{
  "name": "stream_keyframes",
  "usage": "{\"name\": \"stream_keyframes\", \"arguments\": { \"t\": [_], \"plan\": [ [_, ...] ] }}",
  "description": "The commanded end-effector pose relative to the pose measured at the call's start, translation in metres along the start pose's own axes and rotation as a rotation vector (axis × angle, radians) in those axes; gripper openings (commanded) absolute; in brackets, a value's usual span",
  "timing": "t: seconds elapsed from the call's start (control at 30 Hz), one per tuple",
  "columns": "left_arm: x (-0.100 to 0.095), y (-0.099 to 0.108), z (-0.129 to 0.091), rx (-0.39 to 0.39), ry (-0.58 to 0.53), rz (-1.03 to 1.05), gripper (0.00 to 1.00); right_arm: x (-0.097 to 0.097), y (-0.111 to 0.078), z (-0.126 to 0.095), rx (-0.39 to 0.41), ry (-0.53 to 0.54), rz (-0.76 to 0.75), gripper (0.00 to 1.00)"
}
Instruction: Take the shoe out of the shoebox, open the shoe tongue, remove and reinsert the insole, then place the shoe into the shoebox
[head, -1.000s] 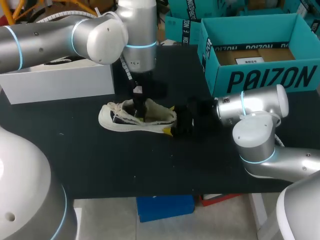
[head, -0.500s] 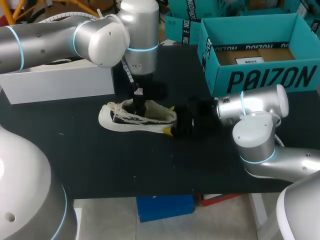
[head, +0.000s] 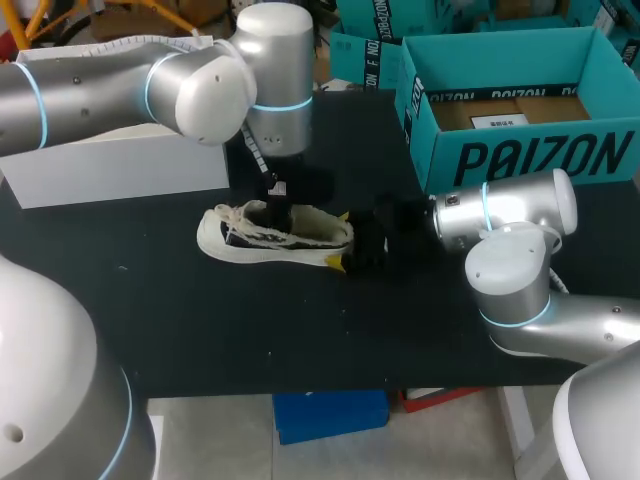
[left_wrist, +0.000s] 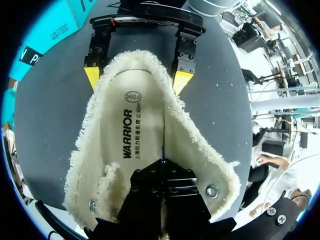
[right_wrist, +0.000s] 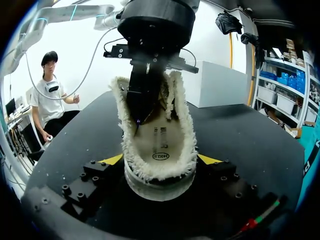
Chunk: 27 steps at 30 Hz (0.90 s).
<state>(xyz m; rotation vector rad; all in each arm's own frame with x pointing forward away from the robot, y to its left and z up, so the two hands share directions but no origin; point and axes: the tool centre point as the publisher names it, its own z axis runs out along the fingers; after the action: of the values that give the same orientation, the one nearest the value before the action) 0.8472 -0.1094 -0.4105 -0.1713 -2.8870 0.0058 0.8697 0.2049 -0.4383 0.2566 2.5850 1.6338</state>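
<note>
The table (head: 250, 330) is wearing a black top, and it is filling most of what I am seeing. At the far right of it a blue-green shoebox (head: 520, 150) is standing open. Big black letters are running along its front wall. A small paper label is lying inside it, too small to make out. At the far left a plain white box (head: 120, 170) is sitting with no writing on it that I can see.

The shoe (head: 240, 245) is lying on the table near the middle, out of the shoebox and well apart from it. It is cream white with a fuzzy, frayed edge. Its heel is pointing at my right arm and its toe is pointing toward the white box. Its mouth is gaping wide open. The insole (left_wrist: 135, 130) is lying flat inside. Dark printed words and a small round stamp are showing on it.

My right gripper (right_wrist: 160, 160) is lying low on the table. Its two yellow tips are spread wide and are pressing the heel from both sides.

My left gripper (right_wrist: 139, 112) is coming straight down into the shoe's mouth. Its black fingers are squeezed tight together, touching the insole. Their tips are hiding in there, so I cannot tell if they are pinching anything.
</note>
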Motion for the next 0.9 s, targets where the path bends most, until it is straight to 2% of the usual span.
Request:
{"name": "stream_keyframes", "arguments": {
  "t": [0.03, 0.4, 0.83, 0.9],
  "plan": [
    [0.001, 0.002, 0.009, 0.026, 0.006, -0.004, 0.00, -0.001, -0.001, 0.001, 0.001, -0.001, 0.002, 0.00],
    [-0.001, 0.006, 0.022, 0.043, 0.030, -0.020, 0.00, -0.001, -0.001, 0.001, 0.001, -0.001, 0.002, 0.00],
    [-0.004, 0.000, 0.029, 0.056, 0.042, -0.009, 0.00, -0.001, -0.001, 0.001, 0.001, -0.001, 0.002, 0.00],
    [-0.004, 0.000, 0.029, 0.057, 0.041, -0.006, 0.37, -0.001, -0.001, 0.001, 0.001, -0.001, 0.002, 0.00]
  ]
}}
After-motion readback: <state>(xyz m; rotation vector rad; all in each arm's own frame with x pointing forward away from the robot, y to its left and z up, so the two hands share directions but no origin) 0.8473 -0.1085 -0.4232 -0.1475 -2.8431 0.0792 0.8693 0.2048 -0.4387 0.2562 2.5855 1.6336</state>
